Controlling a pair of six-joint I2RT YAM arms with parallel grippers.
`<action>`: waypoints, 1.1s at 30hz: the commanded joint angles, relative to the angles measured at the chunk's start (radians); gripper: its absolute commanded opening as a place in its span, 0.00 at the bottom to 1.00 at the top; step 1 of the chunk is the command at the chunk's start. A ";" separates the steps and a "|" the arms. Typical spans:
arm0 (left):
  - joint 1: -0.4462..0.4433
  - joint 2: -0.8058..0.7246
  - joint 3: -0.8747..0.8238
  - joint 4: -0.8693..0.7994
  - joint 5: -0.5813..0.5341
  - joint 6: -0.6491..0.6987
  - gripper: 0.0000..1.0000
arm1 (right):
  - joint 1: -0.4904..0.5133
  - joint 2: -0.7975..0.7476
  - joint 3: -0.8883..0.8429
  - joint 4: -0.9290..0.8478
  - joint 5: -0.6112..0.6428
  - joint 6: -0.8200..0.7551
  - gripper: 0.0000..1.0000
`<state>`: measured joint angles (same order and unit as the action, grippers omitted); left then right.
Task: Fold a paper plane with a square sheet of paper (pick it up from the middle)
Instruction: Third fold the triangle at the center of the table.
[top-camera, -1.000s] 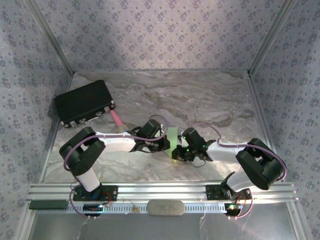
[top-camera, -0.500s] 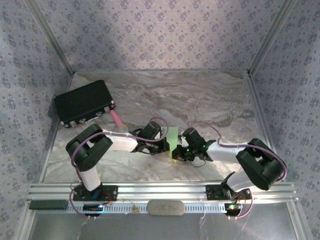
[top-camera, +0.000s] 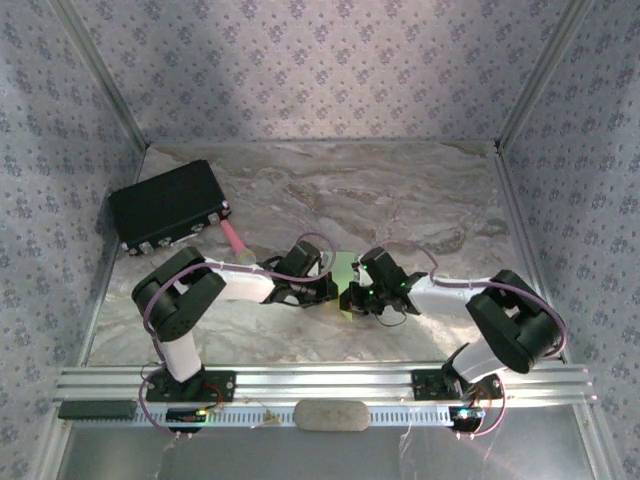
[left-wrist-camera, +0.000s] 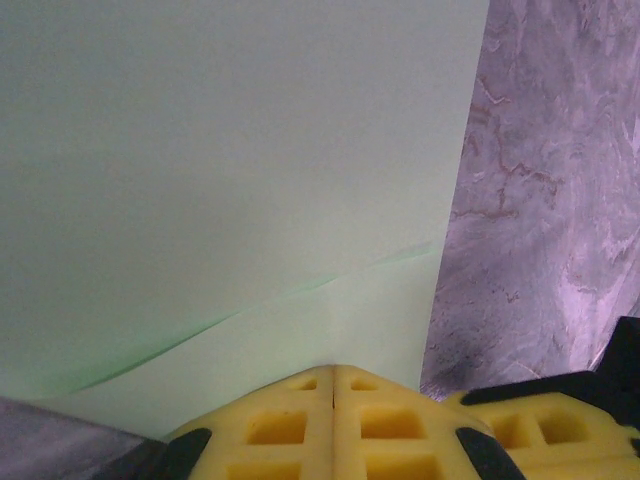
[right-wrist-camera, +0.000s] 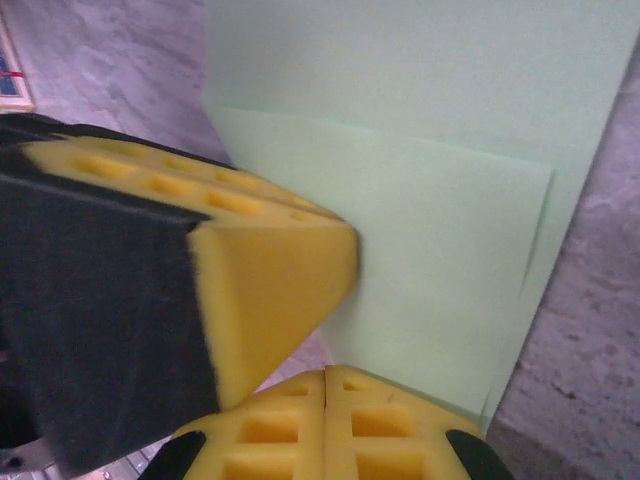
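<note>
The square sheet of paper, pale green, lies folded on the marble table between my two grippers. Stacked layers and a straight folded edge of the paper show in the right wrist view. A curved crease crosses the paper in the left wrist view. My left gripper is shut, its yellow foam tips resting on the paper's near part. My right gripper is shut too, tips at the paper's edge. The two grippers stand almost touching, with the left gripper's pad close beside the right one.
A big black box stands at the back left with a pink cylinder lying next to it. The aluminium rail carrying the arm bases runs along the near edge. Patterned walls enclose the table on three sides.
My right gripper has slid a little left and farther over the paper, closing up to the left gripper. The left arm's elbow has shifted slightly. Both stay shut.
</note>
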<state>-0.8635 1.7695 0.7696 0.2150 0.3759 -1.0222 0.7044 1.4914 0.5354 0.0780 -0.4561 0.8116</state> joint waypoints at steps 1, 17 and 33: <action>0.004 0.022 -0.021 -0.034 -0.031 0.001 0.01 | -0.003 0.038 0.000 -0.062 0.041 -0.026 0.02; 0.100 0.007 -0.022 -0.012 -0.043 0.036 0.02 | -0.008 0.005 -0.083 -0.094 0.065 -0.020 0.00; 0.187 -0.007 0.003 -0.118 -0.048 0.072 0.02 | -0.008 0.010 -0.077 -0.077 0.046 -0.024 0.00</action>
<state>-0.7136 1.7683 0.7650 0.1993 0.4278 -0.9840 0.6994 1.4818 0.4950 0.1230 -0.4347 0.8040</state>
